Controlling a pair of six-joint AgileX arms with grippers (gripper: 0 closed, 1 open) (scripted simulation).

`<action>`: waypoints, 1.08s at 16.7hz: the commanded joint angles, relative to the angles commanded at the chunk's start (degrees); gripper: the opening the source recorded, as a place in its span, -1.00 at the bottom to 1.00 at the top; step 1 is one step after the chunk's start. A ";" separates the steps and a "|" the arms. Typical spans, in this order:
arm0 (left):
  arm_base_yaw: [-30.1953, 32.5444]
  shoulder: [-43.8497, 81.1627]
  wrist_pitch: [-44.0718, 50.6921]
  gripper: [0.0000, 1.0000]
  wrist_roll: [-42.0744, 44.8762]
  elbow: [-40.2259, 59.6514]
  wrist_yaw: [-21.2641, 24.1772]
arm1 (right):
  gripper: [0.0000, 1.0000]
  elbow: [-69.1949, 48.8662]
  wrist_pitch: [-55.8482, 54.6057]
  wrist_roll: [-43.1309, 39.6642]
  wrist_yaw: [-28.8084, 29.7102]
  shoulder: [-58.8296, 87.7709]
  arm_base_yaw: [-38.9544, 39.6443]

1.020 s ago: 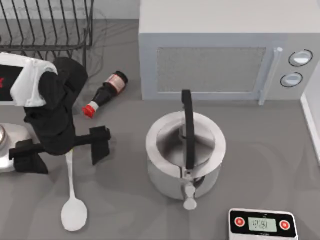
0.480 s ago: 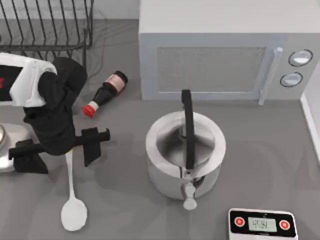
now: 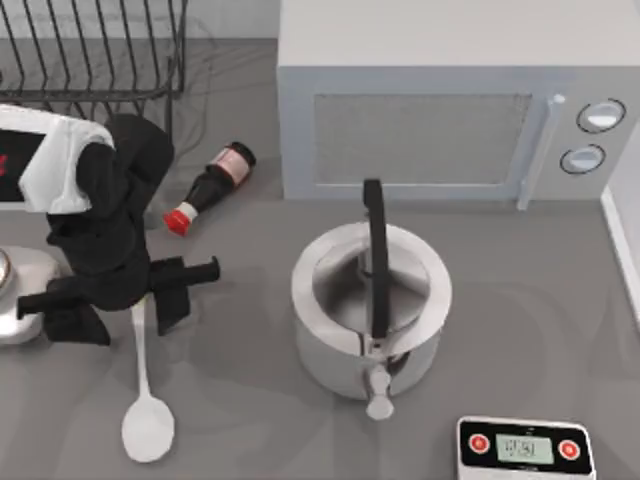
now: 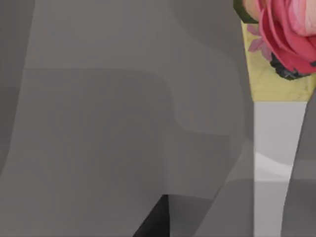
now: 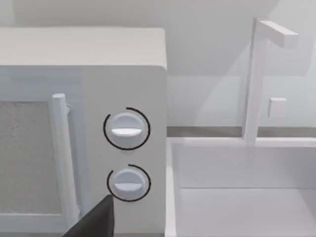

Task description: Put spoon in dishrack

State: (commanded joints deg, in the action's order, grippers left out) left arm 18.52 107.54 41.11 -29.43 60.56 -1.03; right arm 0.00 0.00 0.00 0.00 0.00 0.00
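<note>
The step in hand was the grasp. The left gripper hung over the handle of the spoon near the bench's front-left corner — fingers spread, astride it, nothing pinched. Next came closing, then a lift to the dishrack at the back-left corner.

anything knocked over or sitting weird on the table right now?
Yes: the dark bottle with a red cap lies on its side between the dishrack and the microwave. The spoon lies flat on the table under the left claw, not yet racked. The pot stands upright.
</note>
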 joint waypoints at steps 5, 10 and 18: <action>0.32 -1.04 9.67 -1.00 -0.34 9.05 -0.03 | 1.00 0.00 0.00 0.00 0.00 0.00 0.00; 0.47 -3.80 30.81 -1.00 -0.67 24.22 -0.06 | 1.00 0.00 0.00 0.00 0.00 0.00 0.00; 0.44 -8.14 45.10 -1.00 -0.58 36.95 -0.05 | 1.00 0.00 0.00 0.00 0.00 0.00 0.00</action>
State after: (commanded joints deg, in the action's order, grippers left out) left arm 18.96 99.40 86.21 -30.01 97.51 -1.08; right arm 0.00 0.00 0.00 0.00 0.00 0.00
